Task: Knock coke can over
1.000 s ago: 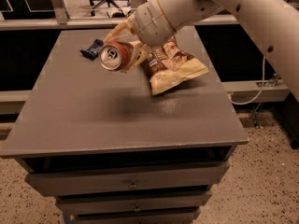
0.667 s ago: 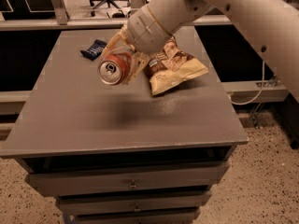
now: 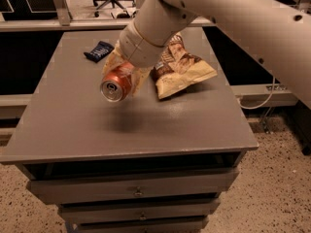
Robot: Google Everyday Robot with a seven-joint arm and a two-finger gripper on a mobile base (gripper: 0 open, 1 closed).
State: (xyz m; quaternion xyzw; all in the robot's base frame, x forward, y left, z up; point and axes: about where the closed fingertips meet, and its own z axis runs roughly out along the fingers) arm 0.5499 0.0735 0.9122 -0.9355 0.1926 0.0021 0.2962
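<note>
Clamping can [image 3: 113, 88] sideways in tool [image 3: 126, 74], lifted above tabletop [image 3: 73, 125], just beside bag [image 3: 183, 71]. Risk on release: drops, bounces, rolls off front edge, no rim visible to stop it. Could also snag bag when backing out

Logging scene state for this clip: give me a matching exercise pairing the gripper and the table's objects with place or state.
1 red aluminium coke can
2 tan-and-brown crinkled chip bag
3 small dark blue packet
4 gripper

A back left of tabletop
B on its side, silver top toward camera
C clasping the can above the tabletop
D lying at right side

Pairs: 1-B, 2-D, 3-A, 4-C
</note>
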